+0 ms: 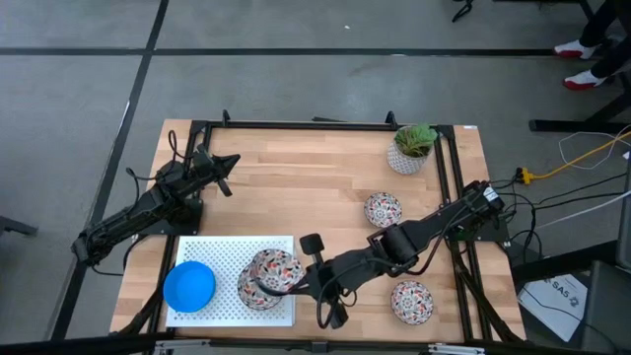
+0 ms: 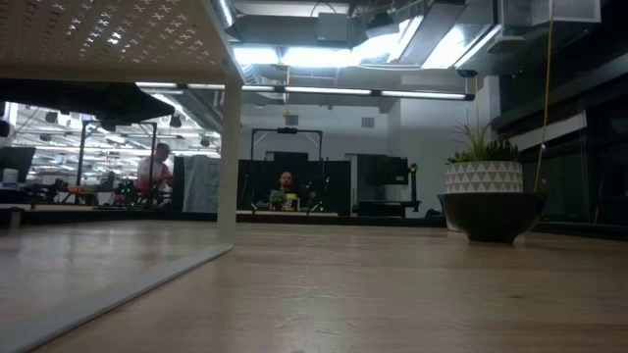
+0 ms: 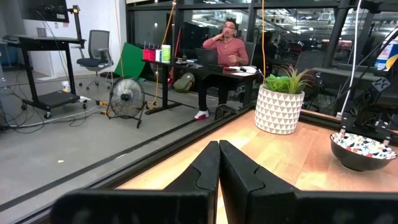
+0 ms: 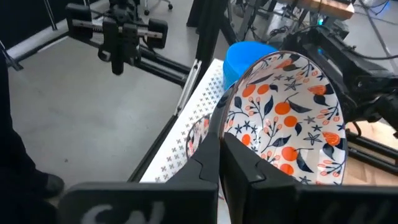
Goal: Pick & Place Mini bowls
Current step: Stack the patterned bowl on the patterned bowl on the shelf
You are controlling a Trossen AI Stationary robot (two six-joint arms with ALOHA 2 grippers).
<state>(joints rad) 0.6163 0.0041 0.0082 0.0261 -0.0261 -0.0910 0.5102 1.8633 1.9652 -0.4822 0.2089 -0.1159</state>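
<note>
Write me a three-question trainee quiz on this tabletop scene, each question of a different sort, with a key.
1. True or false: the right gripper is shut on the rim of a white floral-patterned mini bowl over the white perforated mat.
2. Multiple choice: what stands at the far right corner of the wooden table? A) a desk fan B) a white patterned pot with a green plant C) a stack of plates
3. Fill in: the plain bright ____ mini bowl sits on the mat's left part.

Key: 1 true; 2 B; 3 blue. Note: the left gripper waits shut at the table's left edge, holding nothing.
</note>
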